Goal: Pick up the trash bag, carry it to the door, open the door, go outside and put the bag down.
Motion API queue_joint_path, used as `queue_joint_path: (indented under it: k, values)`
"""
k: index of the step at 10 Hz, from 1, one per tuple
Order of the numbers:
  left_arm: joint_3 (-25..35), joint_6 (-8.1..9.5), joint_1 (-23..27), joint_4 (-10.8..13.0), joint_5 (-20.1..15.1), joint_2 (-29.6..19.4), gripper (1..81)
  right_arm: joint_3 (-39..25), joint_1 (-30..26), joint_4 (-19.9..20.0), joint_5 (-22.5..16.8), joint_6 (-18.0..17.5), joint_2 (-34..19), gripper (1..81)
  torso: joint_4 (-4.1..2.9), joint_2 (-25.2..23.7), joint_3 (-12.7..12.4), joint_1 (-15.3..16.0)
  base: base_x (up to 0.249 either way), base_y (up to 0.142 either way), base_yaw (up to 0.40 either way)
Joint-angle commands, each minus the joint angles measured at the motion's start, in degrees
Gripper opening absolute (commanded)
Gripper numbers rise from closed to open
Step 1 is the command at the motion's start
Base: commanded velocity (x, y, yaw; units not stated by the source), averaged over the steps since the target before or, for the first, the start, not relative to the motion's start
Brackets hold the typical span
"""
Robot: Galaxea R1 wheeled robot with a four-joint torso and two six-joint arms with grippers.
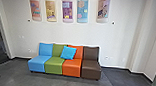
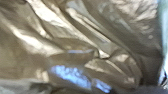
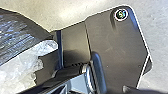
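Beyond both grippers, head view: row of blue, green, orange and brown seats [image 1: 54, 66] along white wall [image 1: 81, 33]; blue cushion [image 1: 68, 53] against green and orange backs; five coloured panels [image 1: 68, 10] above. Left wrist view: trash bag [image 2: 75, 42], glossy, creased, close to left gripper; grip cannot be told. Right wrist view: bag's dark film near right gripper, whitish translucent plastic [image 3: 20, 70] adjoining; grip likewise undeterminable.
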State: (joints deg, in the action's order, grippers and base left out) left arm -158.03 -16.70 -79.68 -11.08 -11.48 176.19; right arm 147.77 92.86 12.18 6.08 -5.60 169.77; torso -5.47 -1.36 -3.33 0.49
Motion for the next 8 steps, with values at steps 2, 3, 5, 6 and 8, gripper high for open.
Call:
queue_joint_path:
  k: [2,3,5,6,8]
  values:
    - [0.08,-0.61,3.52,0.36,-3.72,0.31,1.0,-0.22,-1.84,-0.49,-3.53,0.15,-0.02,81.1,0.0,-0.05,-0.02,-0.11,-0.054,0.0,0.0]
    - [0.08,-0.61,3.52,0.18,-3.72,0.13,1.0,-0.22,-1.75,-0.49,-3.53,0.15,-0.02,81.1,0.0,-0.11,-0.05,-0.22,0.0,0.0,0.0]
    - [0.08,-0.53,3.52,-0.08,-3.72,0.04,1.0,-0.22,-1.58,-0.49,-3.53,0.15,-0.1,81.1,0.0,-0.11,-0.05,-0.24,0.0,0.0,-0.062]
    - [0.08,-0.53,3.52,-0.17,-3.72,0.04,1.0,-0.13,-1.57,-0.4,-3.53,0.15,-0.1,81.1,0.0,-0.11,-0.05,-0.24,0.0,0.0,-0.182]
    - [0.08,-0.53,3.52,-0.34,-3.72,-0.05,1.0,-0.04,-1.48,-0.4,-3.53,0.15,-0.1,81.1,0.0,-0.11,-0.05,-0.22,0.0,0.0,-0.217]
